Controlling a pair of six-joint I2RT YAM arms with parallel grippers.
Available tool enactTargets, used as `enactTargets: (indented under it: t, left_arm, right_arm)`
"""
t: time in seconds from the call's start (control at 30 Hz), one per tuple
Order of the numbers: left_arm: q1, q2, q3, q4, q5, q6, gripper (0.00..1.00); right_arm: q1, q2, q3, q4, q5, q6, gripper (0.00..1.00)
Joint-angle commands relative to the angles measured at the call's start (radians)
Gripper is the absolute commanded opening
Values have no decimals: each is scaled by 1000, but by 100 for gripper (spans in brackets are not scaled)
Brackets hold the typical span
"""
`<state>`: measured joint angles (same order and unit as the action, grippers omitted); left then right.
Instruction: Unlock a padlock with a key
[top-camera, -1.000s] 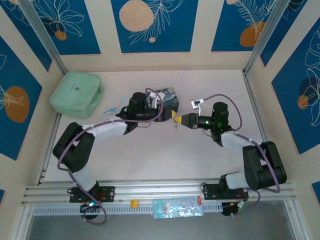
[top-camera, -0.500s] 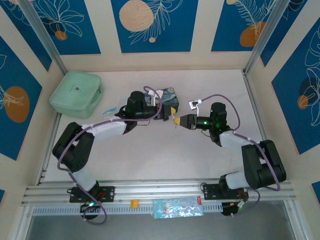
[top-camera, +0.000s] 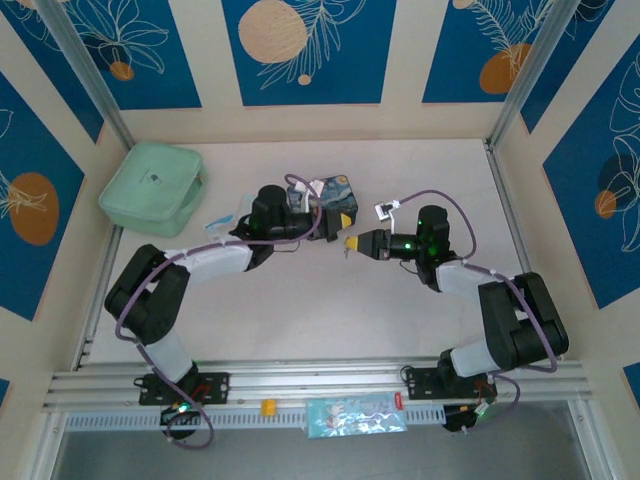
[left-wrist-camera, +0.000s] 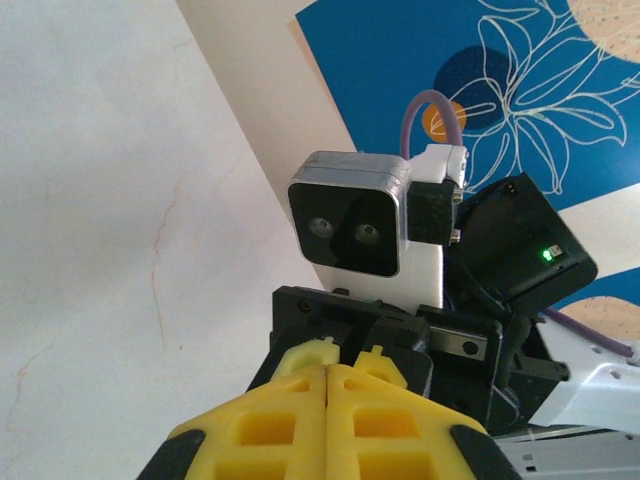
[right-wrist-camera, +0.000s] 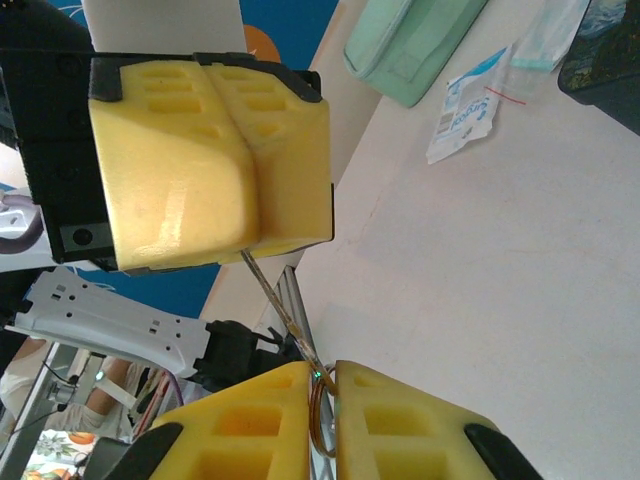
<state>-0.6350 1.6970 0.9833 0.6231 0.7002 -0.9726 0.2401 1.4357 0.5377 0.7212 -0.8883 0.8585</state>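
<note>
The key (right-wrist-camera: 280, 305) is a thin pale shaft running aslant between my two grippers. Its upper end vanishes into the seam of my left gripper (right-wrist-camera: 252, 240), whose yellow fingers are pressed together. Its lower end, with a brass ring (right-wrist-camera: 318, 420), sits between the fingers of my right gripper (right-wrist-camera: 322, 375), which is shut on it. From above, the left gripper (top-camera: 345, 221) and right gripper (top-camera: 350, 242) meet tip to tip in front of the blue tin. In the left wrist view the left gripper (left-wrist-camera: 330, 365) shows shut. The padlock is hidden.
A blue starry tin (top-camera: 335, 197) stands just behind the grippers. A mint-green case (top-camera: 153, 185) lies at the back left, with clear-blue packets (top-camera: 225, 218) near the left arm. Another packet (top-camera: 355, 415) rests on the front rail.
My right gripper was already shut at the left gripper's tip and has only shifted slightly left. The left arm has barely moved.
</note>
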Motion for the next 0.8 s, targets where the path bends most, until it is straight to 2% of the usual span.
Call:
enactTargets:
  t: [0.0, 0.1, 0.13, 0.2, 0.27, 0.33, 0.37, 0.43, 0.5, 0.77]
  left_arm:
    - [1, -23, -22, 68, 6, -30, 0]
    - [2, -24, -29, 67, -3, -32, 0]
    - [3, -26, -31, 63, -8, -31, 3]
    - [9, -28, -32, 51, -23, -28, 20]
    - [15, -34, -32, 36, -39, -23, 42]
    - [18, -36, -31, 21, -48, -13, 54]
    - [17, -38, -30, 14, -48, -8, 55]
    - [17, -36, -31, 16, -44, -8, 53]
    - [14, -33, -35, 24, -42, -14, 45]
    - [-5, -35, -28, -3, -39, 11, 24]
  right_arm:
    - [4, 14, 23, 37, 3, 16, 6]
    - [1, 12, 23, 41, 3, 15, 0]
    - [-1, 9, 18, 43, 1, 16, 0]
    - [-8, 1, 13, 39, -1, 14, 0]
    - [-15, -9, 5, 32, -4, 11, 0]
    - [-21, -17, 2, 14, -8, 8, 0]
    - [-23, -21, -2, 7, -8, 6, 0]
    - [-26, -29, -2, -7, -6, 2, 0]
    - [-27, -32, -1, -16, -6, -1, 0]
    - [-31, -8, 18, -23, -2, 7, 0]
